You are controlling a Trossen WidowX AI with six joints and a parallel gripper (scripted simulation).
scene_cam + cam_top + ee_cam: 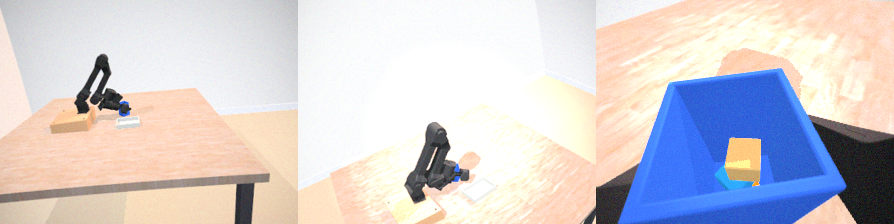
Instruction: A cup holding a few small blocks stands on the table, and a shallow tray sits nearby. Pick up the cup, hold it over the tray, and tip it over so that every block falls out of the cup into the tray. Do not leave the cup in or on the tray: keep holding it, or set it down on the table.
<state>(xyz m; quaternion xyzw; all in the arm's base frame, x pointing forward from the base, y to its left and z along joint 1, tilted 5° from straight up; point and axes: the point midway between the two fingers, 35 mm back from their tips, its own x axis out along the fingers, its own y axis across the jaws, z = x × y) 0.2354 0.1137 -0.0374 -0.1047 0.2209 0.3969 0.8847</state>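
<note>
The grasping step was in hand: the jaws stood released around the upright cup (457, 167) (124, 113) (652, 162), blocks (744, 152) inside, on the counter (526, 160) (142, 153) (641, 110) beside the tray (468, 195) (128, 125), and the next move called for clamping its walls firmly before lifting.

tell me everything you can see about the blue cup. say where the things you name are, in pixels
The blue cup (457, 167) (124, 113) (746, 107) is smooth, square-mouthed, flat-walled and open-topped, possibly plastic. It looks upright beside the tray (486, 194) (128, 125), between the fingers of the gripper (463, 174) (125, 108) (731, 170); whether they grip it is unclear. Inside lie an orange block (743, 152) and a lighter blue piece (730, 177).
</note>
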